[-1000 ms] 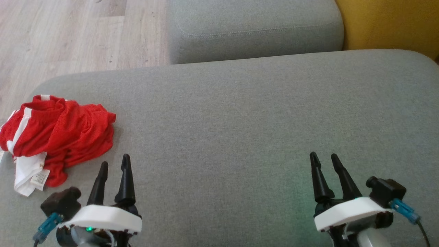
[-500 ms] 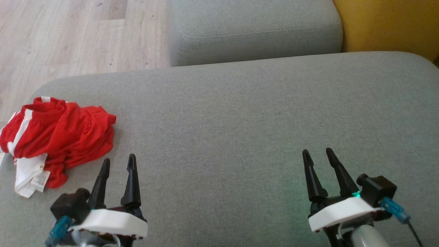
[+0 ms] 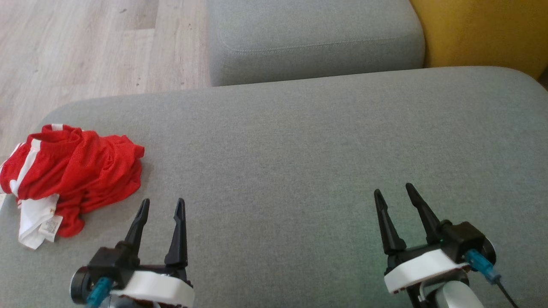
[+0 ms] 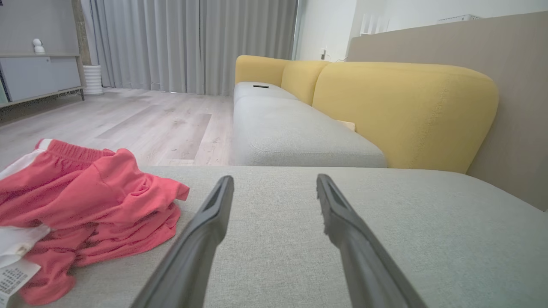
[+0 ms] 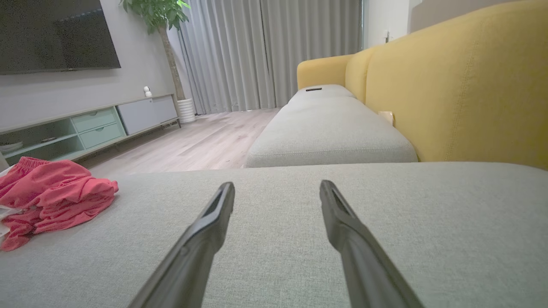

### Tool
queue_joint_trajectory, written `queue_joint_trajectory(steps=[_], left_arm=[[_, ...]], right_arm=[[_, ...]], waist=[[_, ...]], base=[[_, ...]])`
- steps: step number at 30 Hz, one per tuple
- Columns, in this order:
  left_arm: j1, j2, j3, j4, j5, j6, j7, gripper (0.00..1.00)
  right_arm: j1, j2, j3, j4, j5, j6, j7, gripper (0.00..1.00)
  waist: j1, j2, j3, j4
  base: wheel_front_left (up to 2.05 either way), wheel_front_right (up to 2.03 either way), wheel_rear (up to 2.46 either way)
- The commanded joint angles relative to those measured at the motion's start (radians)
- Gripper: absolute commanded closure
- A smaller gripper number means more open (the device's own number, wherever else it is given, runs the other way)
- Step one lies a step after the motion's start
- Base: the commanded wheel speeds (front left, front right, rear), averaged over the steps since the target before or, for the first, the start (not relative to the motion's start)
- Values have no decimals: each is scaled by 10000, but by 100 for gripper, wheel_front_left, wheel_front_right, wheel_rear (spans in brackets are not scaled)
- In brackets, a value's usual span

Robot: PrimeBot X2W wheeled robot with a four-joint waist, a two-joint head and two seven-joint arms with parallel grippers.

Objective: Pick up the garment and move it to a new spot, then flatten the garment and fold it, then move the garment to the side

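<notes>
Slides the left gripper (image 3: 163, 201) a touch inboard, away from the crumpled red shorts (image 3: 81, 171) lying untouched at the left end of the grey sofa cushion (image 3: 278, 149), keeps both it and the right gripper (image 3: 393, 188) spread wide and empty, so leaves the pickup unstarted.

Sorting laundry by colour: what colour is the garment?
Red with white stripes, clearest in the head view: garment.

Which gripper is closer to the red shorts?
The left gripper; the shorts lie just to its left, while the right gripper is far across the cushion.
</notes>
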Motion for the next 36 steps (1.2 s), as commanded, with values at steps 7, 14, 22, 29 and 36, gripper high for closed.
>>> queue_joint_trajectory(steps=[7, 14, 22, 29, 36], left_arm=[[-285, 110, 176, -378, 832, 113, -270, 0], [-304, 110, 201, 122, 558, 75, -270, 0], [-414, 110, 266, 307, 531, 156, -270, 0], [-459, 110, 319, 364, 475, 109, -270, 0], [-351, 110, 530, 588, 353, 326, -270, 0]], right_arm=[[-398, -78, 143, -414, -978, 79, -312, 0], [-403, -78, -47, -417, -983, 79, -312, 0], [-413, -78, -15, -385, -1109, 79, -312, 0], [-433, -78, -26, -306, -1081, 79, -312, 0], [-311, -78, -58, -256, -1009, 79, -312, 0]], waist=[[0, 0, -38, 8], [0, 0, -19, 13], [0, 0, 8, 17], [0, 0, -14, 66], [0, 0, -118, 365]], base=[[0, 0, 0], [0, 0, 0], [0, 0, 0], [0, 0, 0], [0, 0, 0]])
